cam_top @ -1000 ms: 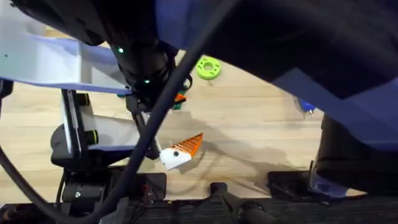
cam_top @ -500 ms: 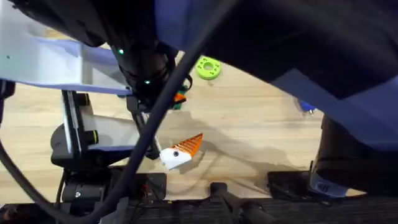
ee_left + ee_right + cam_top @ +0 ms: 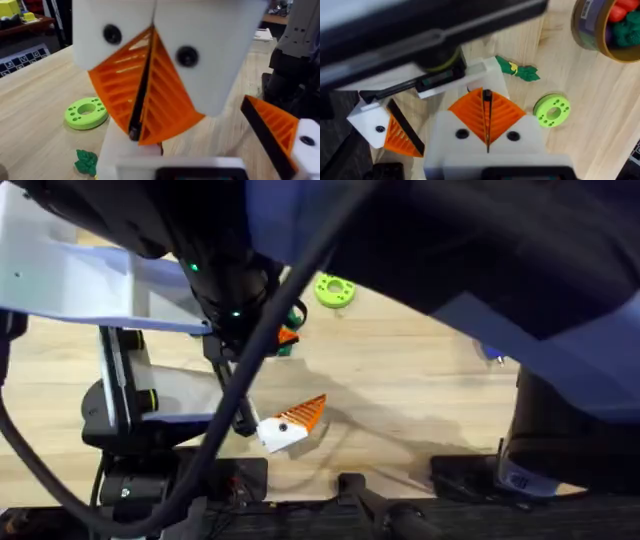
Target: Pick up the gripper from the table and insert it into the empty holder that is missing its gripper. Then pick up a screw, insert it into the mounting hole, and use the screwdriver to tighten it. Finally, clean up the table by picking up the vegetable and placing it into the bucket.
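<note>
My right gripper (image 3: 487, 97) is shut, its white blocks and orange ribbed pads pressed together. Its tip rests at the white holder (image 3: 487, 70) of the black-framed hand. From the left wrist view the same right gripper (image 3: 134, 131) points down onto the holder (image 3: 117, 150); I cannot tell whether anything is pinched at its dark tip. The twin block (image 3: 377, 127) with its orange finger stands beside it. The vegetable (image 3: 519, 70) lies on the wood just past the holder. The bucket (image 3: 592, 30) holds red and green toys. A blue end of the screwdriver (image 3: 492, 352) shows behind an arm.
Both arms hang close under the overhead camera as large dark shapes over the table's left, middle and right. A green ring (image 3: 335, 288) lies at the far side. The twin block (image 3: 283, 428) points toward bare wood in the centre.
</note>
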Controlling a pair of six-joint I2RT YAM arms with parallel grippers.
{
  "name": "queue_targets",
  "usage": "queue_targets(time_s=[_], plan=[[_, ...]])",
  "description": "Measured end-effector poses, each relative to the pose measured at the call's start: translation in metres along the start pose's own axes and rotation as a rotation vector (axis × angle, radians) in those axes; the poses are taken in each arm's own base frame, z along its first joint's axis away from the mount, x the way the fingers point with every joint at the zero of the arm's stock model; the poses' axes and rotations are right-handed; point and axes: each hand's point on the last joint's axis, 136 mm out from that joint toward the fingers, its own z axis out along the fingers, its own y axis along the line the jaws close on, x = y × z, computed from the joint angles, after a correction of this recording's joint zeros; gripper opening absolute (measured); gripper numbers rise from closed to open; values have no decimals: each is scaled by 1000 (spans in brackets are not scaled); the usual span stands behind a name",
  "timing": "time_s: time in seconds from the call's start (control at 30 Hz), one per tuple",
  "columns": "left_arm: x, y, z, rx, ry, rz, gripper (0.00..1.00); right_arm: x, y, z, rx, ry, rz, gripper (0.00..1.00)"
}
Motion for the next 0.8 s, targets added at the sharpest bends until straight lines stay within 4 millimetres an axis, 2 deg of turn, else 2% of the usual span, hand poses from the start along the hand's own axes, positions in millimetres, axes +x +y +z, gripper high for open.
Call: queue_targets(time_s=[0.67, 0.7, 0.8], plan=[[0, 0, 0, 0, 0, 0, 985, 0, 0, 0, -1, 1, 1, 11], [0, 0, 0, 0, 0, 0, 985, 0, 0, 0, -1, 1, 5, 53], [0, 0, 0, 0, 0, 0, 985, 0, 1, 0, -3, 0, 4, 477]])
